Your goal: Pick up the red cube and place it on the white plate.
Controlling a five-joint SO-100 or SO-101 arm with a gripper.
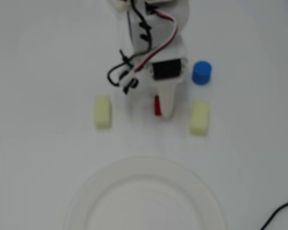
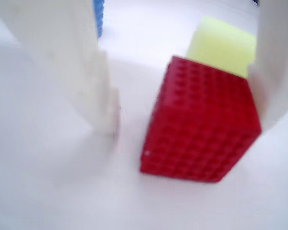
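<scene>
I'm at the grab step. My gripper [image 2: 182, 120] is down on the surface w/ the red cube [image 2: 201, 122] sitting between my jaws. Jaws are partly open: one side looks to be touching the cube, the other has a gap. The cube sits on the surface, between two yellow blocks [image 2: 223, 45]. From overhead the white plate [image 1: 105, 184] is well apart from the cube [image 1: 157, 105]. Next, I think: squeeze shut, lift, then carry it to the plate.
</scene>
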